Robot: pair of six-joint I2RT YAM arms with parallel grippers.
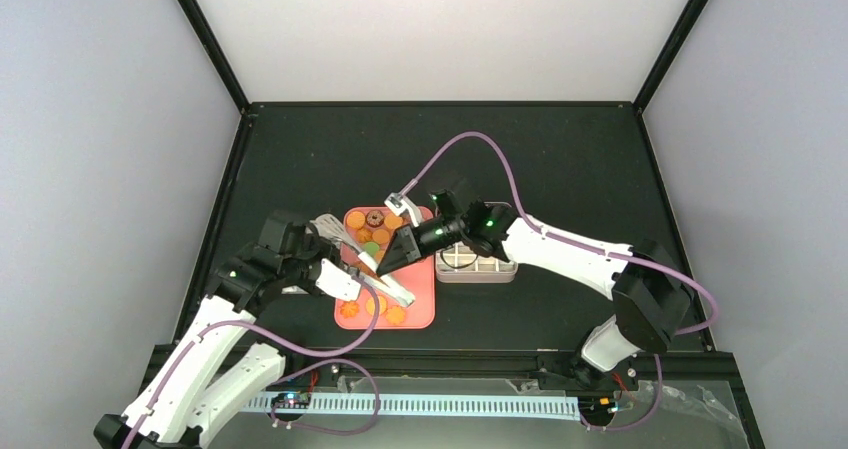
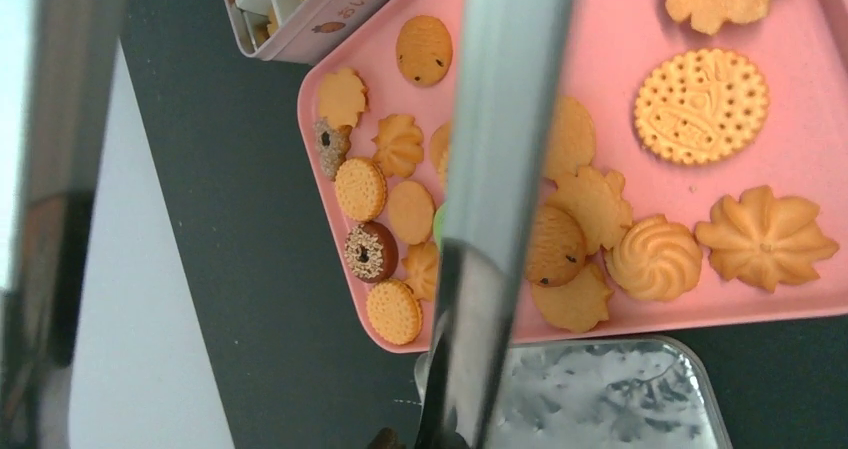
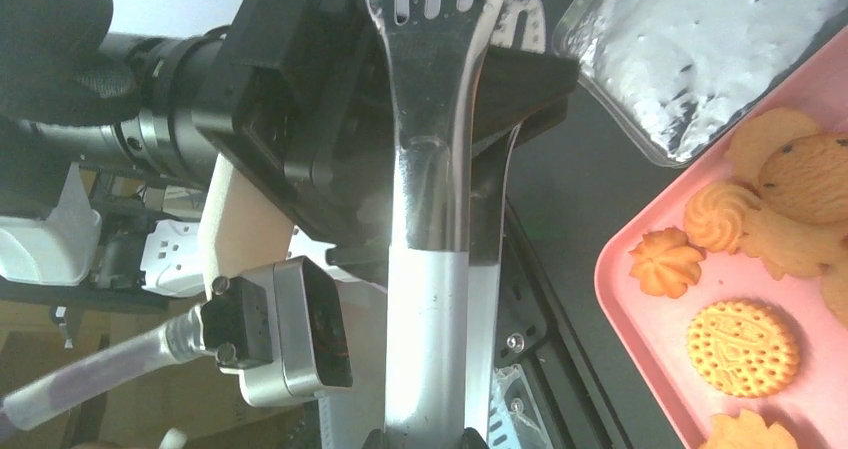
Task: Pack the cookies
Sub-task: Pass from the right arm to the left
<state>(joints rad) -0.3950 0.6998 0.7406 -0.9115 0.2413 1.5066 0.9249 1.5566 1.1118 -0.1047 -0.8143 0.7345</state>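
from above, the left gripper (image 1: 362, 275) and right gripper (image 1: 390, 262) are meeting over a pink tray (image 1: 424, 307) where the cookies (image 1: 372, 231) are lying, with a white tin (image 1: 480, 265) sitting just beside its right edge. in the left wrist view, metal tongs (image 2: 500, 169) are crossing in front of the cookie-strewn tray. in the right wrist view, the right gripper is clenching the tongs' white end, while the left gripper's jaws are flanking them; whether they are clamped cannot be told.

A robotics lab test cell: a black table (image 1: 300, 159) boxed in by plain white panels (image 1: 440, 29) on black struts (image 1: 205, 34), with purple cables (image 1: 476, 135) looping over it and a slotted cable duct (image 1: 450, 406) along the frame's bottom edge.
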